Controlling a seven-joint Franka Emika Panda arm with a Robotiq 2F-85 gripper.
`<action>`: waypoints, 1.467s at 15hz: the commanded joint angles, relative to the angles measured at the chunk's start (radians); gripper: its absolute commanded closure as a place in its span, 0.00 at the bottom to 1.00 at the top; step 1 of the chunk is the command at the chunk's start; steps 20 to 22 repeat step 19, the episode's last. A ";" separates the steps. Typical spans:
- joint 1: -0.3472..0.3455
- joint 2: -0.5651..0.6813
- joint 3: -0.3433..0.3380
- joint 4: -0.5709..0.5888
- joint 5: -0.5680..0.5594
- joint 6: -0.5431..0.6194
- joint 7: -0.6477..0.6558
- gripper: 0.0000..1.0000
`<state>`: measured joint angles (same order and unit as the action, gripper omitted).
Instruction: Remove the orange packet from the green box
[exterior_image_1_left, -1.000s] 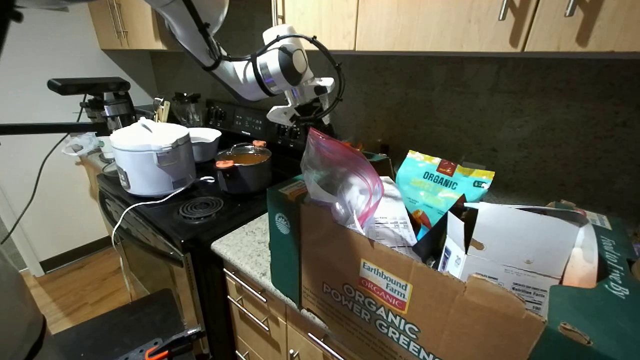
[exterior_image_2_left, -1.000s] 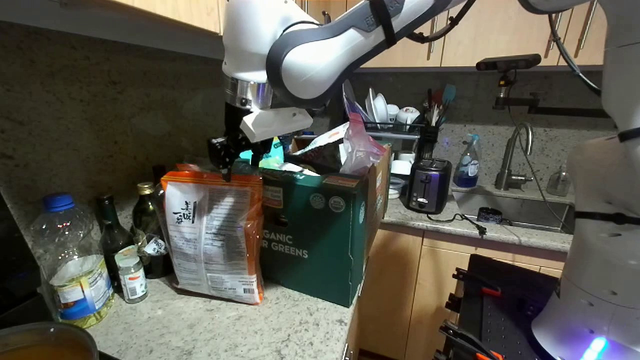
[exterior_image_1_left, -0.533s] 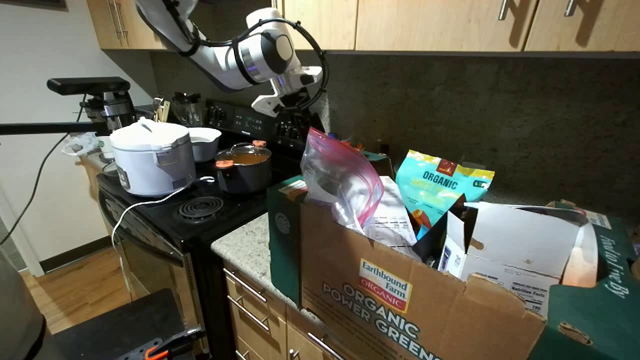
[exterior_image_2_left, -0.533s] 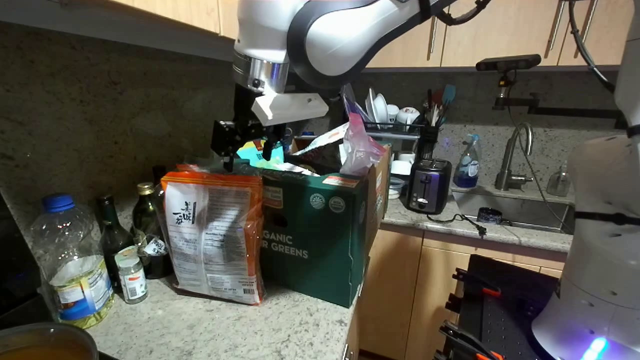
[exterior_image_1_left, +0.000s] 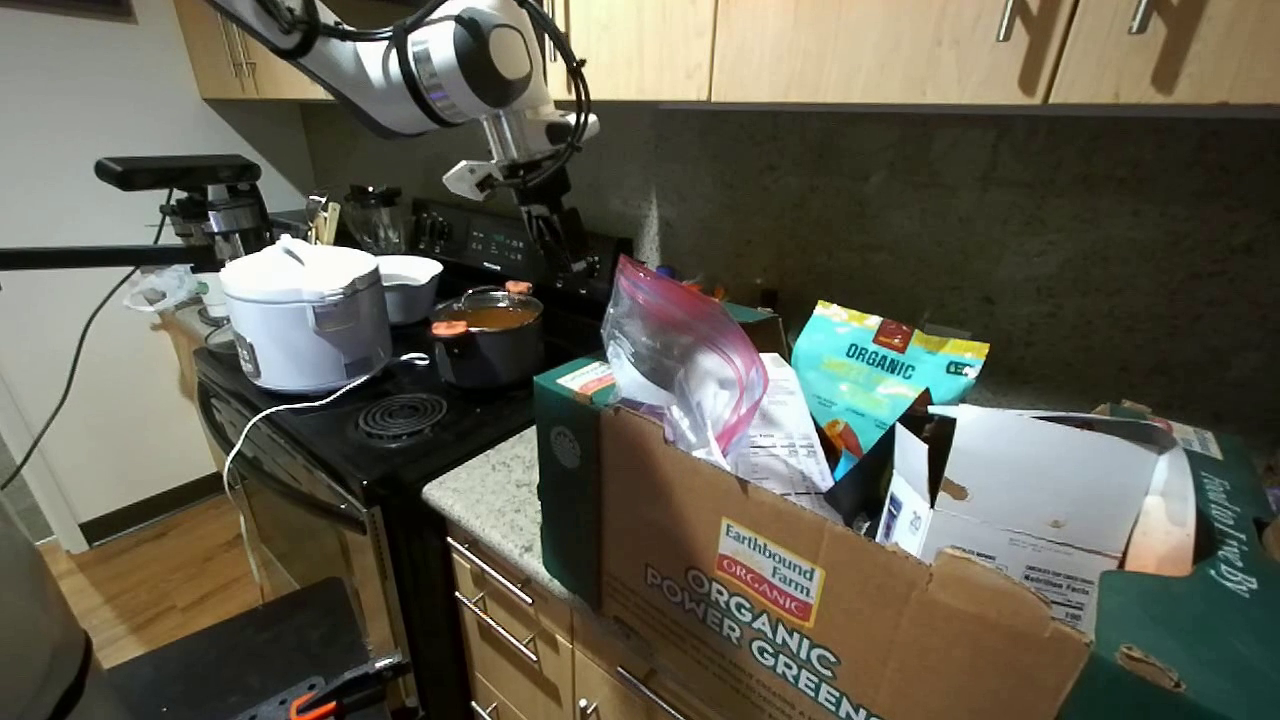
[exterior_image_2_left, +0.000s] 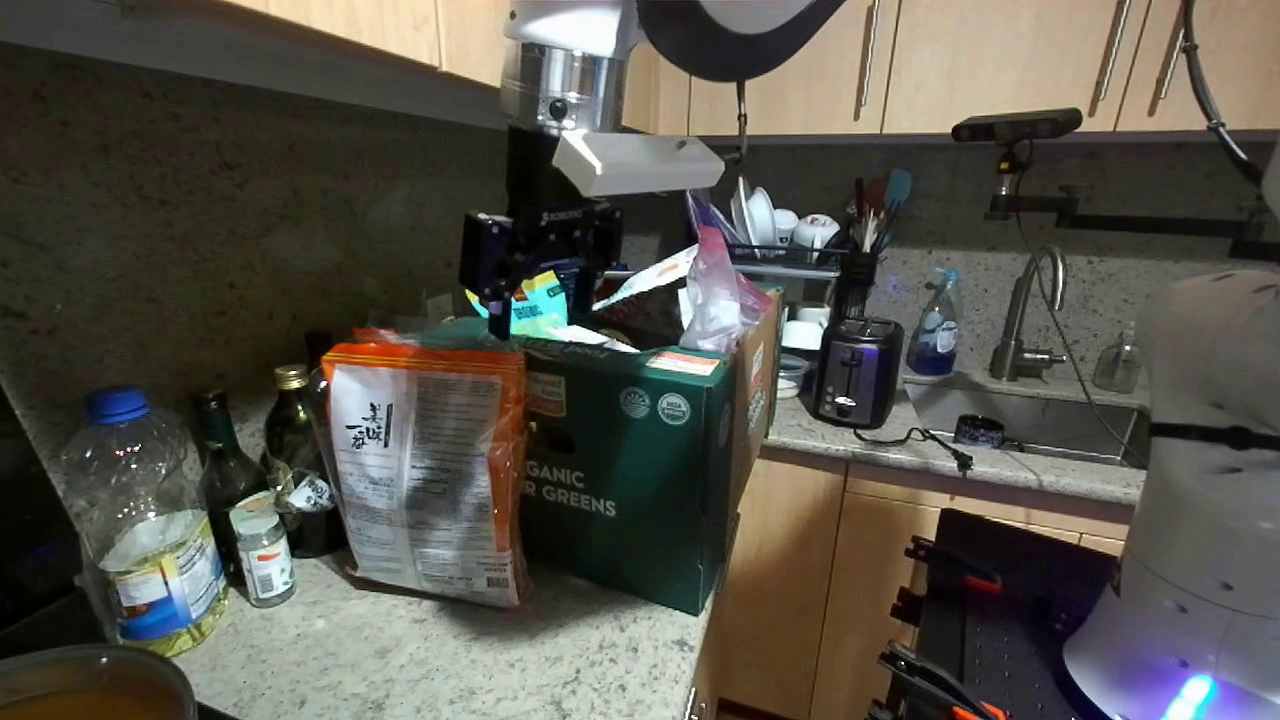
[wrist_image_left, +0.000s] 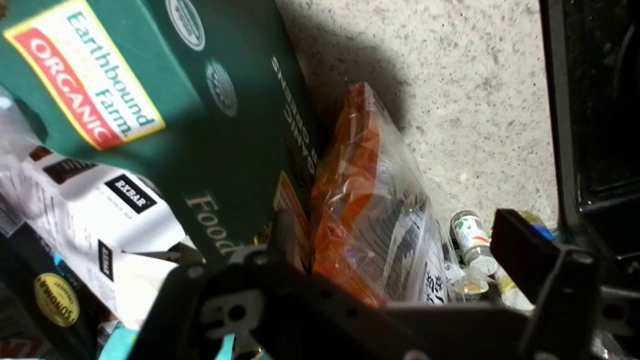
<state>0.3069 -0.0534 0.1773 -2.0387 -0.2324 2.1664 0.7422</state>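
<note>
Likely slippery and soft, the orange packet (exterior_image_2_left: 428, 474) wants pinching at its top edge, twelve o'clock in an exterior view. The jaws gape empty.

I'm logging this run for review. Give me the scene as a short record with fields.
Orange packet: standing on the counter, outside and beside the green box
Packet touching box: cannot tell
Tool: open, holding nothing
Box contents include: teal packet, pink-edged plastic bag
Task status: packet out of the box
</note>
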 joint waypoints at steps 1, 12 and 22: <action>-0.032 -0.067 0.029 -0.038 0.092 -0.092 -0.046 0.00; -0.055 -0.137 0.029 -0.053 0.320 -0.365 -0.425 0.00; -0.072 -0.116 0.042 -0.039 0.299 -0.379 -0.426 0.00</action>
